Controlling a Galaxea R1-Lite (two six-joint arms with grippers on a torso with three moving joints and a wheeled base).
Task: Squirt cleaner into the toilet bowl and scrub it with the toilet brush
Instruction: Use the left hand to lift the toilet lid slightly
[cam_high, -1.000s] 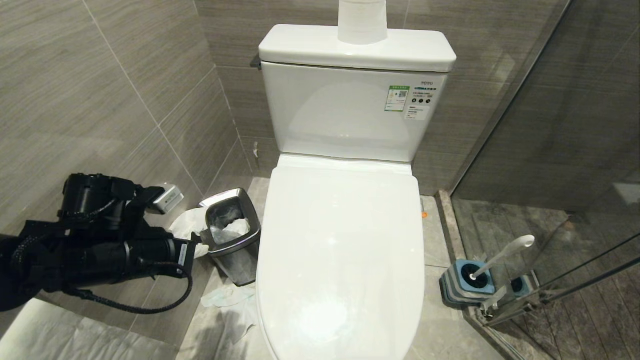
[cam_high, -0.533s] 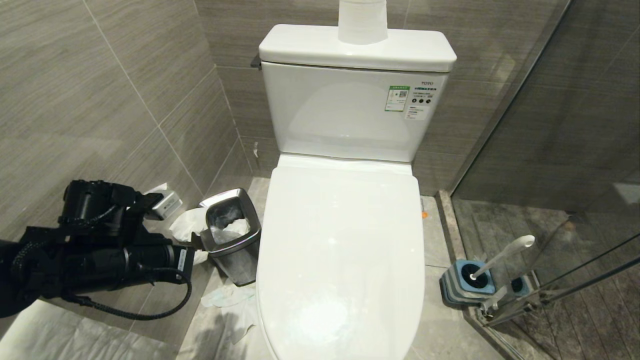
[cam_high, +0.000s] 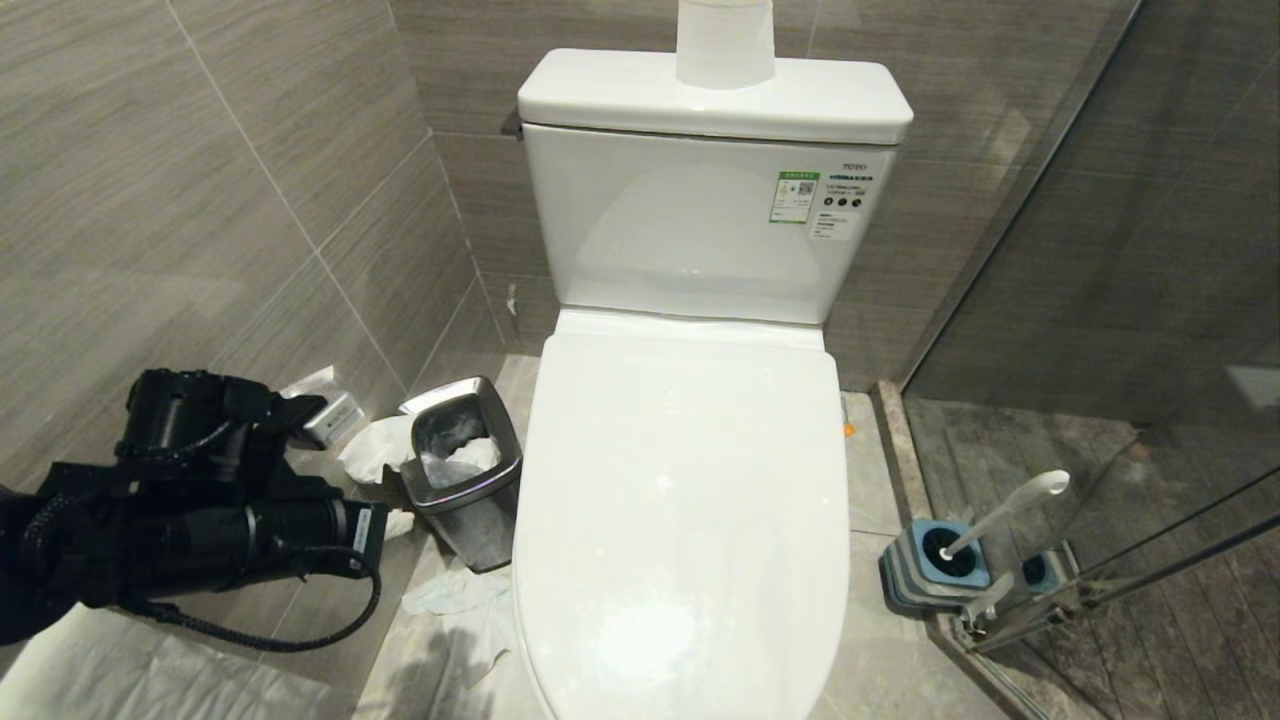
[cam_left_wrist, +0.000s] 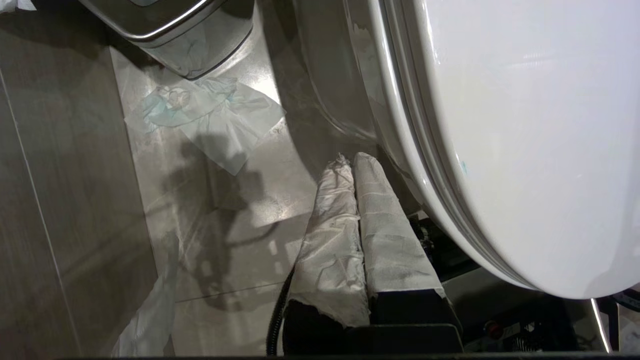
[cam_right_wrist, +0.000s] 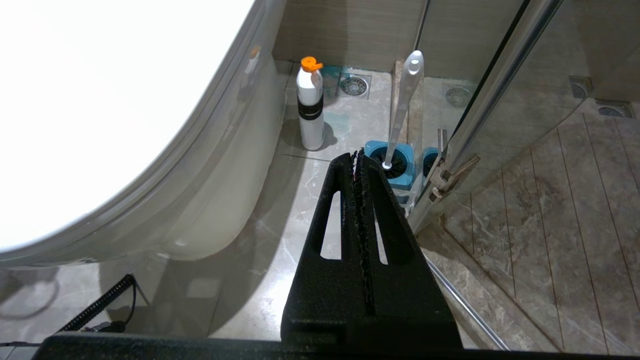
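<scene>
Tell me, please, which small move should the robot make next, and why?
Probably bring the left gripper to the rim of the lid to raise it: the lid lies shut over the toilet bowl, and the shut, empty gripper sits beside it. The toilet brush stands in its holder.

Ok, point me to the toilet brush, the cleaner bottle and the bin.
toilet brush (cam_high: 1005, 512), head view, on the white handle above the holder.
cleaner bottle (cam_right_wrist: 311, 127), right wrist view, on the white body below the black band.
bin (cam_high: 470, 530), head view, on its steel front wall.
</scene>
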